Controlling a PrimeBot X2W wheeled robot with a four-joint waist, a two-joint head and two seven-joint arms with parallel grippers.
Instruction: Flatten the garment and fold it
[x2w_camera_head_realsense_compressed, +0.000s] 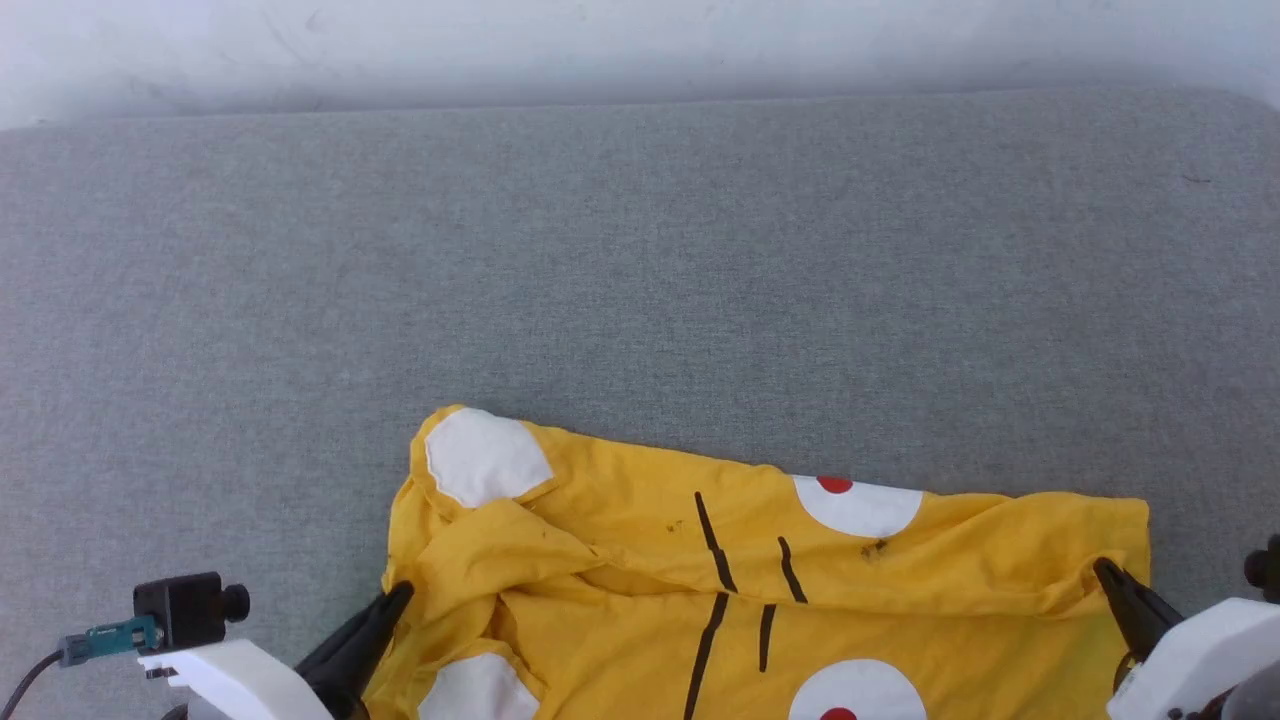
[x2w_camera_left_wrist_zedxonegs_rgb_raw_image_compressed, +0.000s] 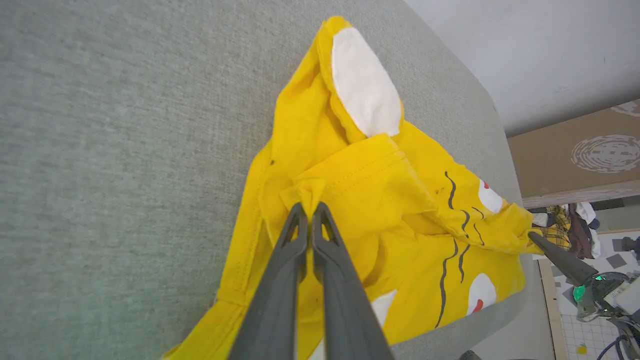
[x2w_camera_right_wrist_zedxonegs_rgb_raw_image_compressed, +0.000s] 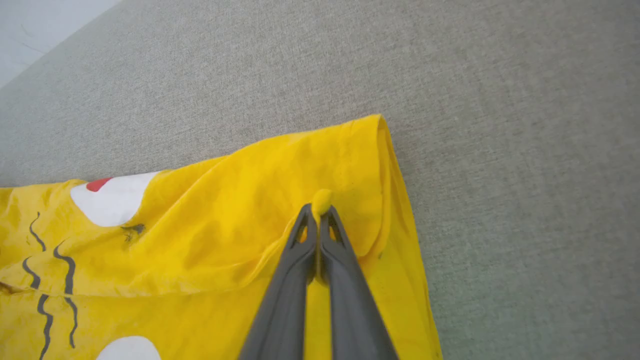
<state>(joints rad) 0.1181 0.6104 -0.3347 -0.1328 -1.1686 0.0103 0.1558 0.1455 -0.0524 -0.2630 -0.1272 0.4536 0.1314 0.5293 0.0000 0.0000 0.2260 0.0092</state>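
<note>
The garment (x2w_camera_head_realsense_compressed: 640, 560), a bright yellow T-shirt with white patches, thin black stripes and white half-circles with red dots, lies rumpled on the grey surface at the near edge of the head view. My left gripper (x2w_camera_head_realsense_compressed: 400, 592) pinches a fold at its left side, fingers shut on yellow cloth (x2w_camera_left_wrist_zedxonegs_rgb_raw_image_compressed: 310, 205). At the right side my right gripper (x2w_camera_head_realsense_compressed: 1103, 567) is shut on a small bunch of the garment (x2w_camera_right_wrist_zedxonegs_rgb_raw_image_compressed: 320, 205). A layer of the shirt is doubled over between the two grips. The lower part of the garment runs out of the head view.
The grey fabric surface (x2w_camera_head_realsense_compressed: 640, 250) stretches wide beyond the garment, up to a pale wall (x2w_camera_head_realsense_compressed: 640, 40). In the left wrist view a cardboard box (x2w_camera_left_wrist_zedxonegs_rgb_raw_image_compressed: 575, 155) and a heap of other clothes (x2w_camera_left_wrist_zedxonegs_rgb_raw_image_compressed: 570, 225) lie past the surface's end.
</note>
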